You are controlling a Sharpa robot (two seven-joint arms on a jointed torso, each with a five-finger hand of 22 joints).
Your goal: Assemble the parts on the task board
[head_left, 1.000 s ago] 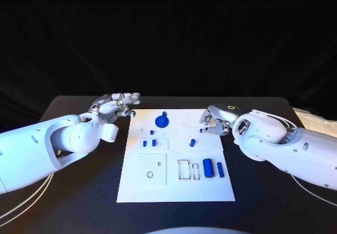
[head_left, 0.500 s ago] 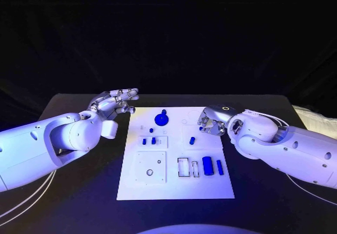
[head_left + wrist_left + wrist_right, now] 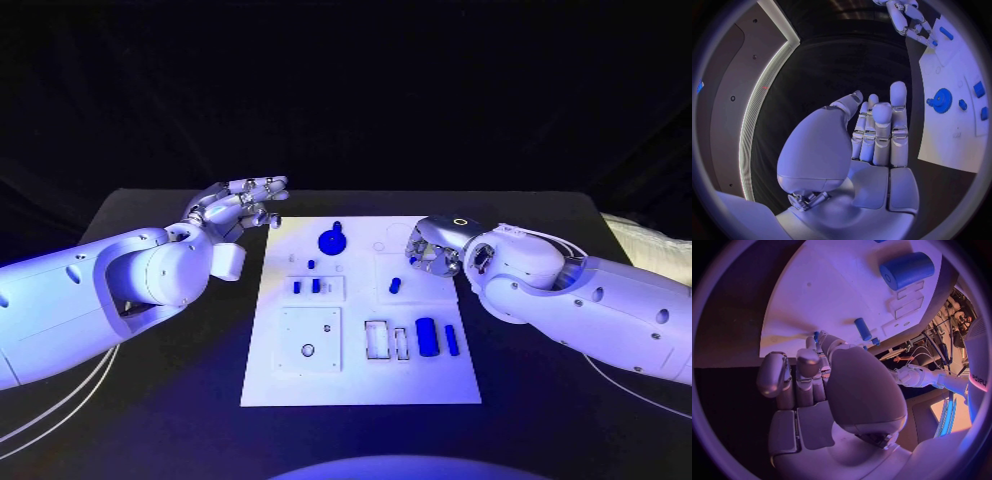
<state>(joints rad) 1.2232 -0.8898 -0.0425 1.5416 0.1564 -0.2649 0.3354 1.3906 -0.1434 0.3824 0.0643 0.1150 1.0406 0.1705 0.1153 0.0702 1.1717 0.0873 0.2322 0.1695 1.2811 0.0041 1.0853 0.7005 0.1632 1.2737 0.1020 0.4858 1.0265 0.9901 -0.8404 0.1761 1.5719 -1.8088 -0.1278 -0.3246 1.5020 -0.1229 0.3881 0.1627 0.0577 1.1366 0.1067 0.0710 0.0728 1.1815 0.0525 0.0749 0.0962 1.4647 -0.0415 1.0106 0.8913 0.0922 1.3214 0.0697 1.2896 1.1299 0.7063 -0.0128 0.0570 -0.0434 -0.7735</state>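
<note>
On the black bench (image 3: pixel 173 400) the white board (image 3: pixel 361 385) lies mid-scene, blue parts spread over it: a gear (image 3: pixel 332 242) near its far end, a small peg (image 3: pixel 394 286) right of centre, a fat cylinder (image 3: pixel 426 335) and a thin bar (image 3: pixel 450 341) toward its near right corner, and two little pegs (image 3: pixel 306 287) in a raised plate left of centre. The right hand (image 3: pixel 433 250) hangs over the board's far right edge, fingers curled down; the right wrist view shows something small and blue at the fingertips (image 3: pixel 817 337), but whether it is pinched or just lies behind them I cannot tell. The left hand (image 3: pixel 238 205) sits off the board's far left corner, fingers straight and apart, holding nothing. Key relation: the small peg lies just toward the board's centre and nearer the robot from the right hand, long axis roughly along the board's length; the right hand is clearly the nearer one, the left is well apart across the board. Judging by this, the next move probably belongs to the right hand, a short reach inward to that peg or its seat. Most parts look loose, so assembly seems early.
</note>
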